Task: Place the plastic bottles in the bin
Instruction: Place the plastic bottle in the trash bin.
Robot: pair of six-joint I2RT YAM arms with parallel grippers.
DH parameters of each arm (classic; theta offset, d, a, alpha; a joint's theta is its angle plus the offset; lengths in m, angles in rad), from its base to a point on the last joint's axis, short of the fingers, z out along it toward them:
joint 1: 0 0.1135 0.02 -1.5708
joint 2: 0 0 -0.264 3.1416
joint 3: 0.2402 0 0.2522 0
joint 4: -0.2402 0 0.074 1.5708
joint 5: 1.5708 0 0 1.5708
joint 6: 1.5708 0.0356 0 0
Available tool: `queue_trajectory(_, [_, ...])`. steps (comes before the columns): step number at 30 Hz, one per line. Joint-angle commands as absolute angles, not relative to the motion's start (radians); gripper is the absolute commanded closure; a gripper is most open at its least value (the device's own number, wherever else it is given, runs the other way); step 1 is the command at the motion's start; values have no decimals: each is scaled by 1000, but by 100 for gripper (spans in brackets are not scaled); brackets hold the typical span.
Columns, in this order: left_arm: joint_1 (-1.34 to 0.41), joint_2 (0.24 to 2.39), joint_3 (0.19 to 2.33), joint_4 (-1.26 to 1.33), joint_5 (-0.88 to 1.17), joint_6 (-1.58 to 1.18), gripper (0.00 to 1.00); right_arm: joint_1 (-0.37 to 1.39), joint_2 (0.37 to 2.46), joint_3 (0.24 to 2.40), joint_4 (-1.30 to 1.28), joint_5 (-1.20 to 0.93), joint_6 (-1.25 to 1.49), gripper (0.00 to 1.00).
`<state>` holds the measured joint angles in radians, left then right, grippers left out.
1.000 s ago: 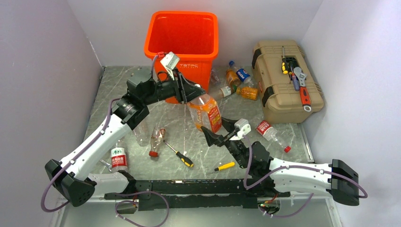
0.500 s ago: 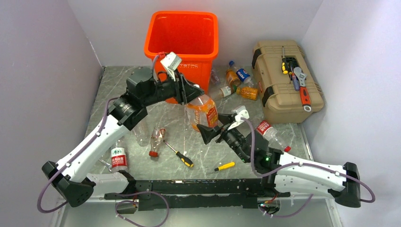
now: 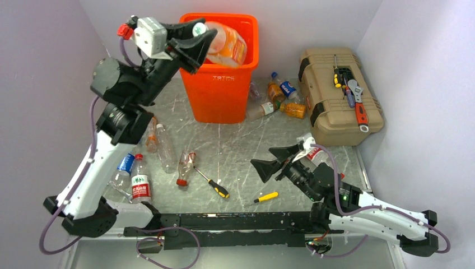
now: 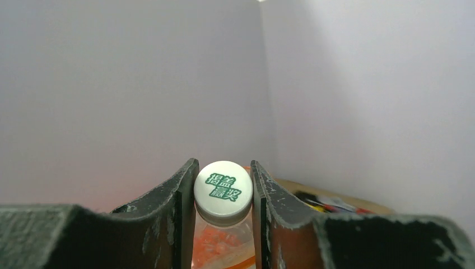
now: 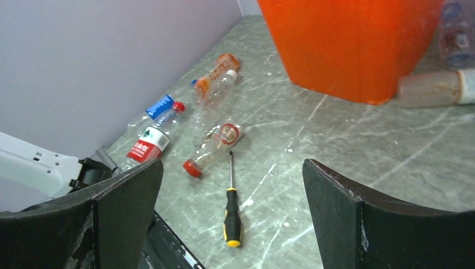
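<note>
My left gripper [image 3: 203, 32] is raised over the orange bin [image 3: 219, 84] and is shut on the white cap [image 4: 223, 189] of a large orange bottle [image 3: 227, 45], which hangs over the bin's opening. My right gripper [image 3: 275, 158] is open and empty above the table's middle. Loose bottles lie at the left: a red-labelled one [image 3: 140, 186], a blue-capped one [image 3: 122, 171], a clear one [image 3: 164, 147] and a crushed red-capped one [image 3: 184, 166]. More bottles [image 3: 278, 96] lie between bin and toolbox. Another red-labelled bottle [image 3: 320, 157] lies by my right arm.
A tan toolbox [image 3: 339, 95] with tools on its lid stands at the right. Two yellow-handled screwdrivers [image 3: 215, 184] [image 3: 266, 196] lie on the near table. White walls close in left, back and right.
My left arm has lifted the large orange bottle from beside the bin's front up over the bin's opening. My right arm has moved only slightly to the right, turning its gripper and opening it fully.
</note>
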<state>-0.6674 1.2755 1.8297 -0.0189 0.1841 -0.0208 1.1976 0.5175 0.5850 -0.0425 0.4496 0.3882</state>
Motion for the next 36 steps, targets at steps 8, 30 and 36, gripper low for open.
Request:
queue_trajectory(8, [-613, 1644, 1993, 293, 173, 423, 100, 1200, 333, 369, -119, 599, 548, 1])
queue_trajectory(30, [-446, 1998, 2195, 39, 92, 148, 50, 1200, 363, 375, -232, 719, 558, 0])
queue_trajectory(36, [-448, 1910, 2187, 53, 84, 137, 1, 1200, 406, 407, -230, 739, 543, 0])
